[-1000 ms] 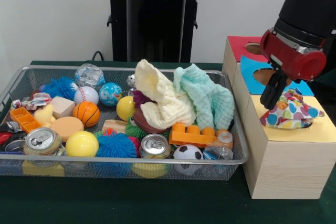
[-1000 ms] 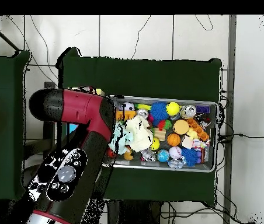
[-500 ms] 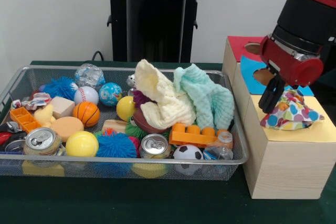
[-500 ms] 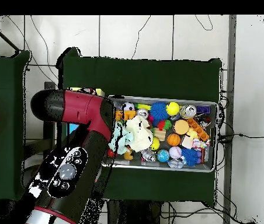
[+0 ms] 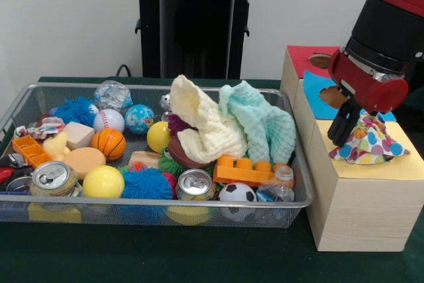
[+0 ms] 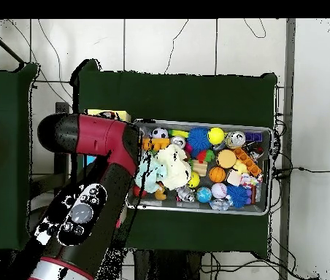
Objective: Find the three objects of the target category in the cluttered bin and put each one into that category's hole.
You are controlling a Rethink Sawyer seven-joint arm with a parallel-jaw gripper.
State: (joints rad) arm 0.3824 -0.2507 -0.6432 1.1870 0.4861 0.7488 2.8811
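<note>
Hanging over wooden box (image 5: 358,203), gripper (image 5: 342,126) beside polka-dot cloth (image 5: 368,142); closed, cannot tell if touching cloth. Cloth bunched on yellow panel (image 5: 397,167) at hole. Two more cloths, cream (image 5: 202,127) and mint (image 5: 262,124), heaped in wire bin (image 5: 159,211) among balls, cans.

Green tablecloth (image 5: 165,256) under everything; white wall (image 5: 66,18) behind.
</note>
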